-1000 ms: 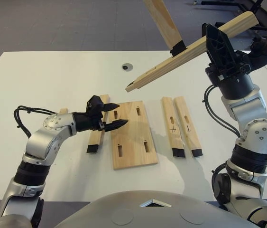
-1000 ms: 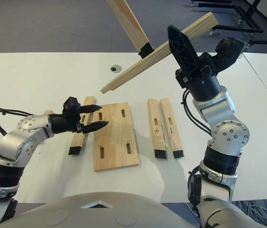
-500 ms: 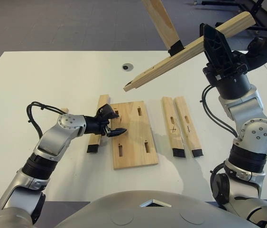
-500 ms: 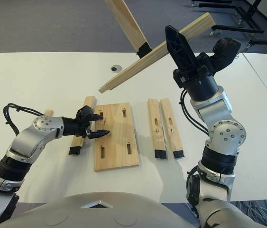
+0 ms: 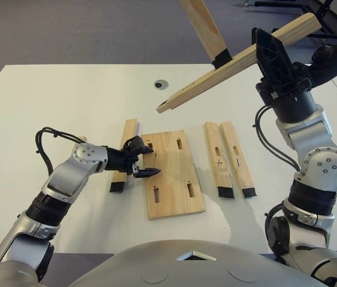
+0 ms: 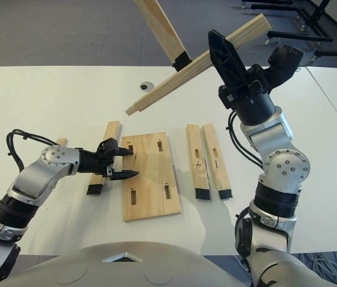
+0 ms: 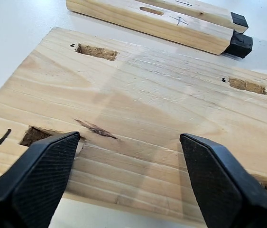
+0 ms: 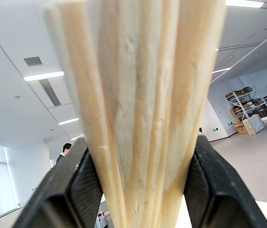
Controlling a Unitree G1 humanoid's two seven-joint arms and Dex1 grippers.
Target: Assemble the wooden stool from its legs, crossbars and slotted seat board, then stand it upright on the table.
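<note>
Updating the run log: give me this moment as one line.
left gripper: open at seat board edge | right gripper: shut on joined bars, raised | two legs: flat beside board

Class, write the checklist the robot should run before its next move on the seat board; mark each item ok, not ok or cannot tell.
1. Left gripper open: ok.
2. Its fingers touching the seat board: cannot tell.
3. Seat board flat on the table, slots up: ok.
4. Right gripper shut on the joined wooden pieces, above the table: ok.
5. Two loose legs apart from the seat board, on its right: ok.
6. Third leg clear of left gripper: not ok, gripper hangs over it.
</note>
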